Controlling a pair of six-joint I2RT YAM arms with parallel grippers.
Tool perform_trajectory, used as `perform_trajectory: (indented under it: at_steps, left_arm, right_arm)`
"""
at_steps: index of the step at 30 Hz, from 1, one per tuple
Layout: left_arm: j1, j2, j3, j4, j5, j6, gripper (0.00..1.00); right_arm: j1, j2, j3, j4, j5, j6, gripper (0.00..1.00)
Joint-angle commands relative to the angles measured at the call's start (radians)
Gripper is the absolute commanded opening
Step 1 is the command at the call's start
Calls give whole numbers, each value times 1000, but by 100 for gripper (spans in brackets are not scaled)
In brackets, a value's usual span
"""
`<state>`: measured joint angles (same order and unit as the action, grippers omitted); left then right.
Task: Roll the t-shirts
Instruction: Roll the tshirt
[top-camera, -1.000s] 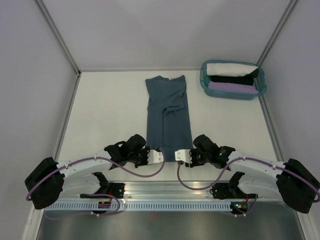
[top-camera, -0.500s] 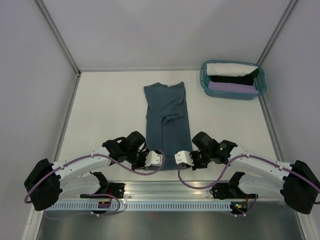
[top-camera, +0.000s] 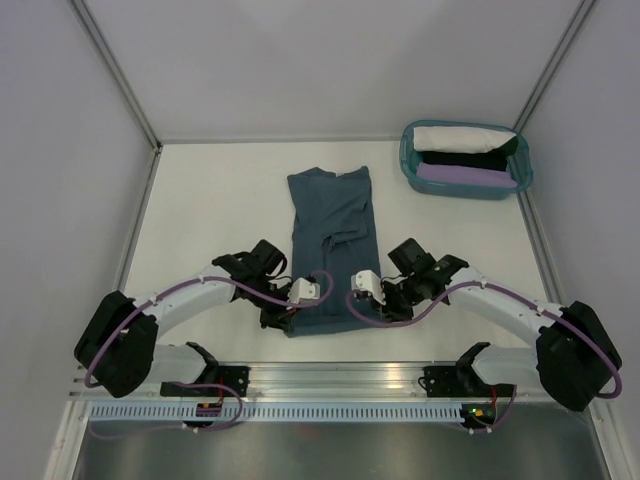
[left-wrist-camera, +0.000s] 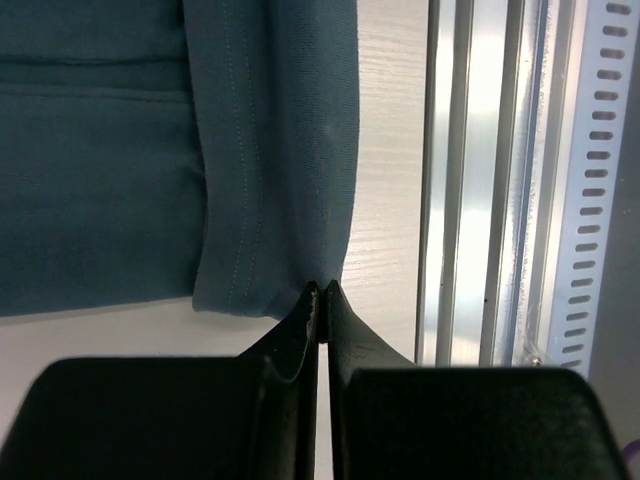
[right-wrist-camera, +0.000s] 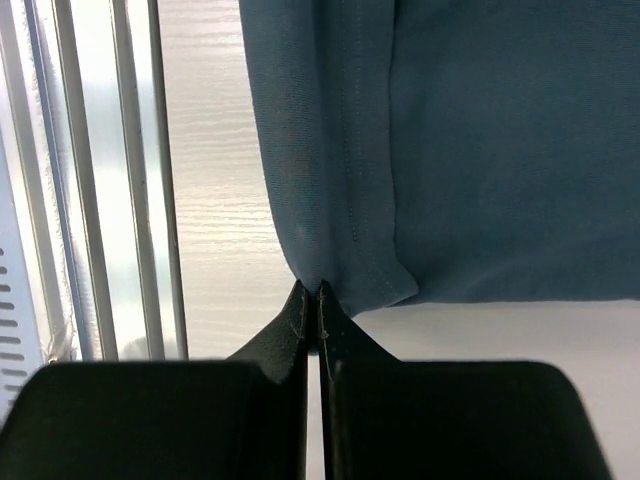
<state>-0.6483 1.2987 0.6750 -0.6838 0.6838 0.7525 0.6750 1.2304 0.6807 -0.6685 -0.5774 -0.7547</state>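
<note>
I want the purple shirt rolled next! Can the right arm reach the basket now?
Probably not right away. The right arm has its jaws shut on the blue t-shirt at its near corner, and the teal basket sits in the far right corner. Nothing blocks the way, though.

In the overhead view both arms reached from the lower corners of the frame toward its centre, elbows bent, purple cables looping along them. The left arm (top-camera: 185, 297) angled in from lower left, the right arm (top-camera: 505, 303) from lower right, wrists nearly mirrored and close together. The left claw (left-wrist-camera: 320, 292) was closed, its fingertips pressed together on the corner hem of the slate-blue t-shirt (left-wrist-camera: 110, 180). The right claw (right-wrist-camera: 311, 290) was likewise closed, pinching the opposite hem corner.
</note>
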Motion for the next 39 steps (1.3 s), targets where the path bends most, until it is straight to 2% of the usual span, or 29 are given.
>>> perform_trajectory:
  at_steps: [1, 6, 10, 12, 15, 21, 26, 30, 33, 34, 39]
  left_arm:
    - [25, 28, 49, -4, 36, 45, 2]
    - [38, 65, 52, 39, 5, 33, 2]
    - [53, 76, 47, 107, -59, 7, 2]
    - [53, 80, 46, 124, -70, 5, 2]
    - [53, 86, 41, 164, -98, -7, 2]
    - [53, 91, 47, 219, -157, -30, 2]
    - [53, 90, 51, 227, -170, -41, 2]
    - [53, 85, 58, 225, -182, -56, 2]
    - [53, 83, 70, 225, -185, -85, 2]
    - [53, 83, 74, 225, -185, -90, 2]
    - [53, 86, 61, 227, -181, -96, 2]
  right_arm:
    - [-37, 56, 46, -8, -67, 12, 0]
    - [-49, 158, 94, 16, -39, 60, 2]
    - [-61, 176, 91, 70, 16, 147, 9]
    - [-77, 169, 86, 107, 48, 172, 23]
    - [-98, 147, 74, 142, 74, 207, 33]
    - [-127, 80, 49, 195, 85, 284, 38]
    - [-146, 29, 126, 167, 44, 371, 39]
    - [-144, -52, 158, 208, 24, 523, 40]
    - [-146, -130, 134, 315, 71, 725, 41]
    - [-146, -149, 93, 335, 74, 812, 41]
    - [-146, -245, -91, 418, 182, 1023, 47]
